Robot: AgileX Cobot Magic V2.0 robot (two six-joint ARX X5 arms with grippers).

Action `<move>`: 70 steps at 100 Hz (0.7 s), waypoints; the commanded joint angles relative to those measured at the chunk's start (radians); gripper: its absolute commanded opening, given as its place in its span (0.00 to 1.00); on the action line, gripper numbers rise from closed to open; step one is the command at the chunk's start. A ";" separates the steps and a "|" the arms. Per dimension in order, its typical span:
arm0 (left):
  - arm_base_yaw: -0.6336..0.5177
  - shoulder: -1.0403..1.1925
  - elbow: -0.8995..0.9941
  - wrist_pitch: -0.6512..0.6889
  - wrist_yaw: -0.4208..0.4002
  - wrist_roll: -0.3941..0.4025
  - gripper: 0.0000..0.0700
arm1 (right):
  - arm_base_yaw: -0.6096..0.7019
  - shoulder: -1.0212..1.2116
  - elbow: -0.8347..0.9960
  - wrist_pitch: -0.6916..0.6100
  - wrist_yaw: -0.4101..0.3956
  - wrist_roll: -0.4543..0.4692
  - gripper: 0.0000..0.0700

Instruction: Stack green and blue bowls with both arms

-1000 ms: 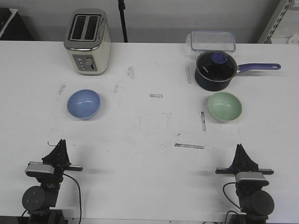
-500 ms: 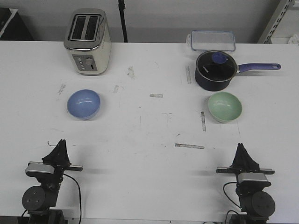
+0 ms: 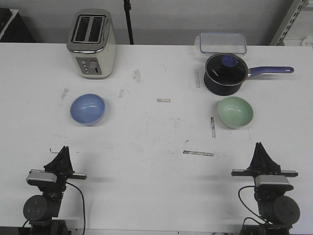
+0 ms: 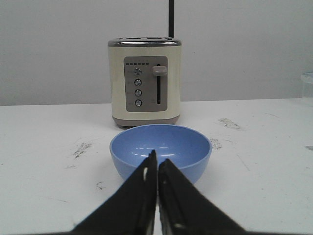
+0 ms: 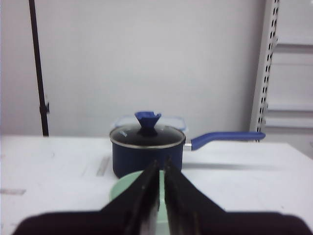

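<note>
Nothing has been stacked yet: the light periwinkle blue round bowl (image 3: 87,108) sits before the cream toaster (image 3: 91,43), well apart from the pale mint green round bowl (image 3: 235,111) beside the navy saucepan (image 3: 224,74). Both stand upright, mouths upward, with no long axis. The left gripper (image 4: 156,166) and right gripper (image 5: 160,174) are pressed together, empty

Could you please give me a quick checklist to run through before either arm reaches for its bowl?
1. Blue bowl upright, empty, straight ahead of left gripper: ok.
2. Green bowl upright, ahead of right gripper: ok.
3. Both grippers opened for grasping: not ok, fingers nearly closed.
4. Saucepan clear of the green bowl: cannot tell, it sits very close behind.
5. Toaster apart from the blue bowl: ok.
</note>
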 commanded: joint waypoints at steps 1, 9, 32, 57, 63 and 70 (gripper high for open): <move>0.002 -0.002 -0.023 0.011 0.000 -0.009 0.00 | 0.001 0.074 0.069 -0.035 0.004 -0.013 0.02; 0.002 -0.002 -0.023 0.011 0.000 -0.009 0.00 | 0.001 0.181 0.160 -0.100 0.004 -0.012 0.02; 0.002 -0.002 -0.023 0.011 0.000 -0.009 0.00 | 0.001 0.502 0.417 -0.208 0.003 0.009 0.02; 0.002 -0.002 -0.023 0.011 0.000 -0.009 0.00 | -0.004 0.803 0.682 -0.381 0.004 0.007 0.02; 0.002 -0.002 -0.023 0.011 0.000 -0.009 0.00 | -0.017 0.864 0.747 -0.438 0.003 0.007 0.02; 0.002 -0.002 -0.023 0.011 0.000 -0.009 0.00 | -0.031 0.932 0.823 -0.513 0.003 0.007 0.02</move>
